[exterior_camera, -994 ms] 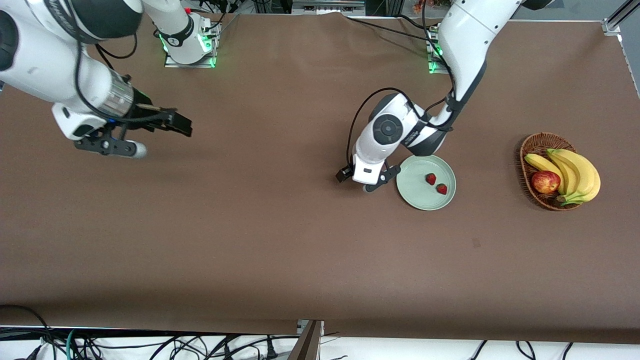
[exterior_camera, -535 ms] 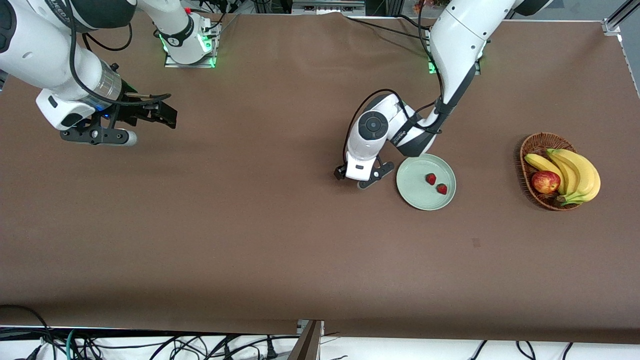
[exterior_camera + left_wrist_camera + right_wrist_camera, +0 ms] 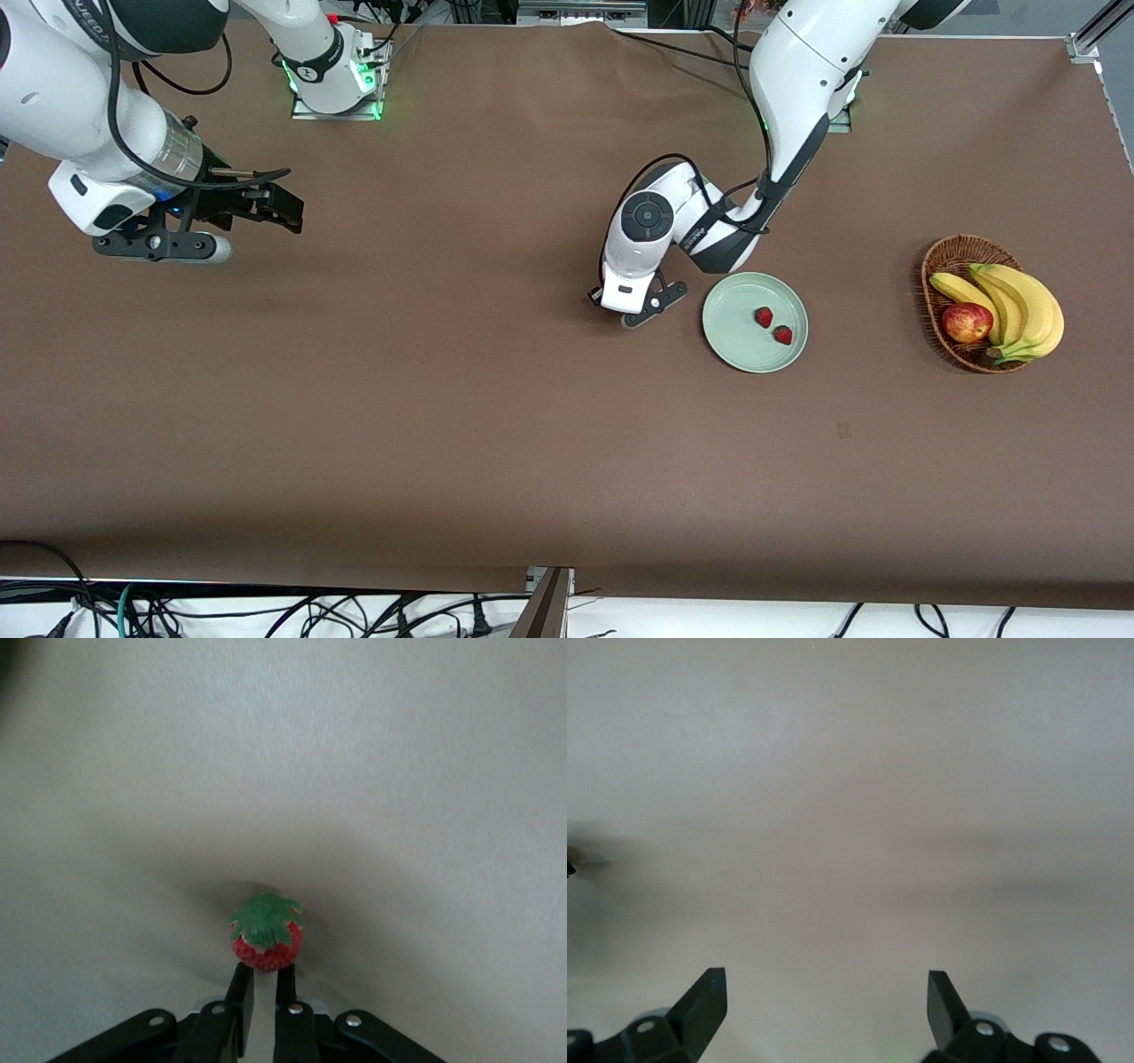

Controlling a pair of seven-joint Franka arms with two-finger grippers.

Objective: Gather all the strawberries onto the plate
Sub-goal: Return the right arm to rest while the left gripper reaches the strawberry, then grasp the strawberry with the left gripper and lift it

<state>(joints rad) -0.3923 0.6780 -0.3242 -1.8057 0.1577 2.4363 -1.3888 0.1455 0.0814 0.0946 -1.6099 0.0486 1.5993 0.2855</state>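
The pale green plate (image 3: 733, 344) lies on the brown table and holds two strawberries (image 3: 764, 316) (image 3: 783, 335). My left gripper (image 3: 631, 310) is down at the table beside the plate, toward the right arm's end. In the left wrist view its fingers (image 3: 264, 973) are shut on a third strawberry (image 3: 267, 937), red with a green top; the hand hides this berry in the front view. My right gripper (image 3: 285, 213) hangs open over bare table at the right arm's end, with nothing between its fingers (image 3: 826, 992).
A brown wicker basket (image 3: 941, 257) with bananas (image 3: 1019, 306) and a red apple (image 3: 966, 322) stands toward the left arm's end of the table. Cables hang below the table's front edge.
My left gripper has slid a little away from the plate and closed its fingers on the strawberry. The right arm has drawn back toward its own end of the table.
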